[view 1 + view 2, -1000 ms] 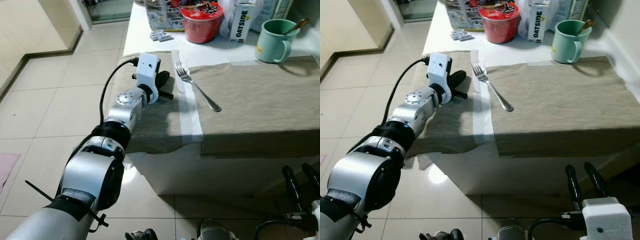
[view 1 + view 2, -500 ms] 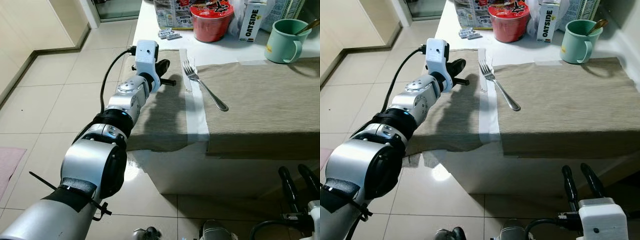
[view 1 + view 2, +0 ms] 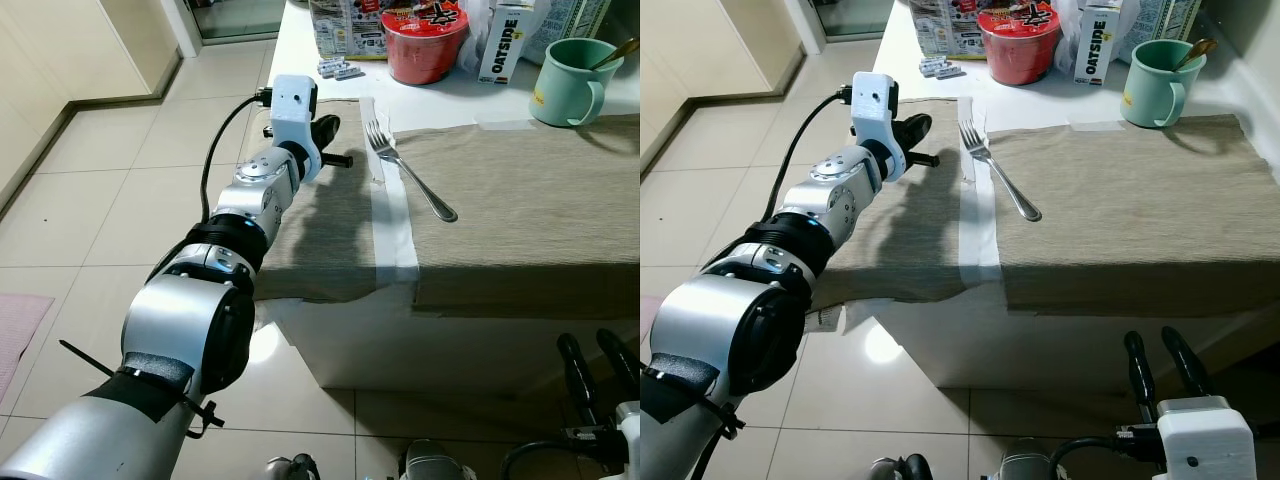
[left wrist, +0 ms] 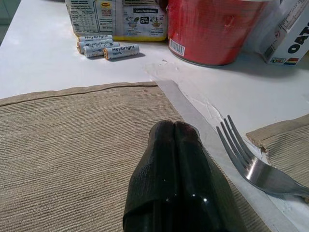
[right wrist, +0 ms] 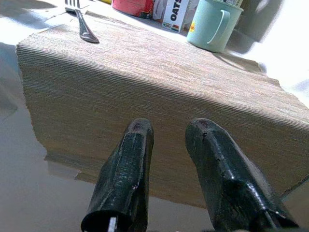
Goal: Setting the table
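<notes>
Left hand (image 3: 330,135) is out over the left beige placemat (image 3: 320,230) on the worktop (image 3: 902,55), fingers (image 4: 176,179) pressed flat together, nothing between them. It sits just left of the fork (image 3: 408,172), not touching it.

Fork lies across the white taped strip (image 3: 392,215) between the two placemats: tines toward the back of the worktop, handle running diagonally onto the right placemat (image 3: 1120,210).

Left wrist view adds detail the head views blur: four batteries (image 4: 104,47) on the bare white worktop beyond the mat edge, a printed carton (image 4: 116,18) behind them, the red noodle tub (image 4: 212,29) next to it, and the fork tines just beside the closed fingertips, resting on the tape.

Head views give the wider layout: red tub (image 3: 425,40), Oatside carton (image 3: 1092,45) and green mug (image 3: 568,80) with a spoon handle sticking out, all lined up along the back of the worktop past the mats. Tiled floor (image 3: 100,200) to the left.

Right hand (image 3: 1160,375) hangs low in front of the worktop edge. Right wrist view shows its two fingers (image 5: 125,169) parted with a clear gap, holding nothing, pointing at the draped front of the right placemat, with fork and mug (image 5: 212,24) far beyond.
</notes>
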You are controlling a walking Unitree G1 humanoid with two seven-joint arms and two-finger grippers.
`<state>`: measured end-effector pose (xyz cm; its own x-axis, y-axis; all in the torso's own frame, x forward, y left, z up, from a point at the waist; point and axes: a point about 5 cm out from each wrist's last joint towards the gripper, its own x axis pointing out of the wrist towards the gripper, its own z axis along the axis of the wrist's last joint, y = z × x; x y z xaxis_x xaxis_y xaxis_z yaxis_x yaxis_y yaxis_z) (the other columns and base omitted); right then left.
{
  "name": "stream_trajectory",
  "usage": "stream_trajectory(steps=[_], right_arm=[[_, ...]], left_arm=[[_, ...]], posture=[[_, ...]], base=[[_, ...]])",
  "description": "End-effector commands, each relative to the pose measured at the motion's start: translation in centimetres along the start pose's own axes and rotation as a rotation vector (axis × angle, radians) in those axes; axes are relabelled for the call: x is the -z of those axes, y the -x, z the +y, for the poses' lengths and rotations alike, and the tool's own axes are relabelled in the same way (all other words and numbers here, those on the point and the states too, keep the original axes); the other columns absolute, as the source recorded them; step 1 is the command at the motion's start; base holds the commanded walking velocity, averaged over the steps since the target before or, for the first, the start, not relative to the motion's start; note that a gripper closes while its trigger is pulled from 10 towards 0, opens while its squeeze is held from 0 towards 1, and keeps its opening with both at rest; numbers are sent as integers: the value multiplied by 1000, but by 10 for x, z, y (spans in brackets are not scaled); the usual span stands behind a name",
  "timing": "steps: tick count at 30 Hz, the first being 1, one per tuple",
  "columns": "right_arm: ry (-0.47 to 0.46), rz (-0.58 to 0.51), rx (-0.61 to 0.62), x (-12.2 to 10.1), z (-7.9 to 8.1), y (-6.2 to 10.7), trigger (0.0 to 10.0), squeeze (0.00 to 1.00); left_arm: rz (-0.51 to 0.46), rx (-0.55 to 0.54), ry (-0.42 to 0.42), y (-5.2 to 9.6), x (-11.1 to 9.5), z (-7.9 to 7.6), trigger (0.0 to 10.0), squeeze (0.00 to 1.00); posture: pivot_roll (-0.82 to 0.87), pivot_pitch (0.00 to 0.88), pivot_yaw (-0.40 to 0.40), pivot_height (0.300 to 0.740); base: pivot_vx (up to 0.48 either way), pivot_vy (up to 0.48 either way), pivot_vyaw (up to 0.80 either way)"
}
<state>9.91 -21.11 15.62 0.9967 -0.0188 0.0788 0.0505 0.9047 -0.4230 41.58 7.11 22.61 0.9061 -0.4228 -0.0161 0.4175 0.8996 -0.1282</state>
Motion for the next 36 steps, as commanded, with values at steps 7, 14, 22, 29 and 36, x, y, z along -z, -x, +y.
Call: stream_trajectory(steps=[7, 14, 22, 29, 36], right_arm=[[-3, 6, 0, 0, 2, 2, 10000, 0], [-3, 6, 0, 0, 2, 3, 10000, 0], [-36, -56, -17, 6, 24, -73, 10000, 0], [-33, -52, -18, 7, 26, -75, 10000, 0], [-30, -49, -4, 5, 27, -73, 10000, 0]], left_arm=[[7, -7, -7, 0, -3, 2, 10000, 0], [6, -5, -7, -1, -4, 0, 10000, 0], [44, 92, -103, -3, 14, -20, 10000, 0], [35, 121, -95, -5, 12, -30, 10000, 0], [19, 136, -99, -8, 6, -36, 10000, 0]], posture=[[-355, 149, 172, 740], [-355, 149, 172, 740], [-329, 120, 160, 740], [-339, 120, 166, 740], [-353, 123, 170, 740]], base=[[0, 0, 0], [0, 0, 0], [0, 0, 0], [0, 0, 0], [0, 0, 0]])
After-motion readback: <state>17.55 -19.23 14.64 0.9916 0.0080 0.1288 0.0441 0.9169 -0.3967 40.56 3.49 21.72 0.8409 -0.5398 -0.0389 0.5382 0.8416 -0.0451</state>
